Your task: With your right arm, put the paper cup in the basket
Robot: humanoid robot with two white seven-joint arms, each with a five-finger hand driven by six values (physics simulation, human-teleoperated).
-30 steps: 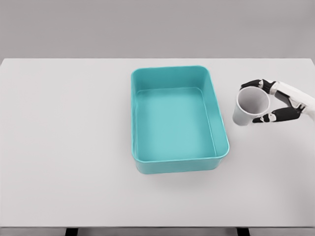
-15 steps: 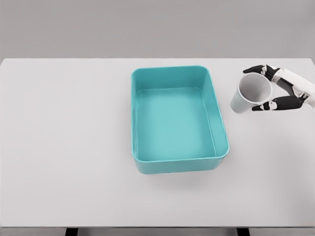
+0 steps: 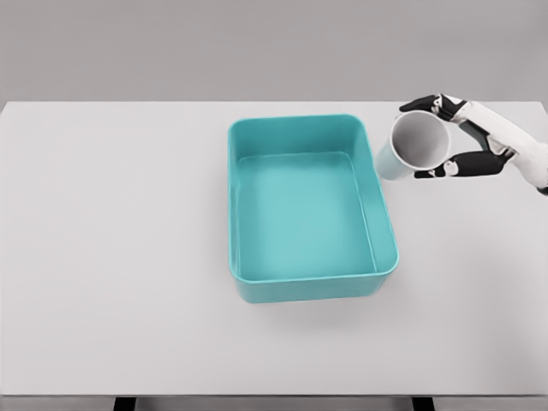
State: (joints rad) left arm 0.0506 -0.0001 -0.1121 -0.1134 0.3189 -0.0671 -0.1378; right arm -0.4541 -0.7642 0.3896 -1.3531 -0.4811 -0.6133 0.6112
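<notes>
Now the white table (image 3: 111,257) is filling nearly the whole head view, running to the left and right edges, with a plain grey wall (image 3: 257,43) lying behind it at twelve o'clock. Near the middle, the teal basket (image 3: 384,231) is sitting flat on the table, a rounded rectangular tub with nothing lying inside it. At about two o'clock from the basket, the right hand (image 3: 458,137) is reaching in from the right edge on its white arm and is gripping the paper cup (image 3: 411,147), dark fingers (image 3: 421,104) curling over the top of the rim and others pressing underneath. The cup is tipping sideways, its open mouth facing the camera and its base pointing toward the basket's far right corner, appearing to overlap that rim. Compared with a second ago, the cup and hand are sitting higher and further left, closer to the basket, and the cup is tilting more.
</notes>
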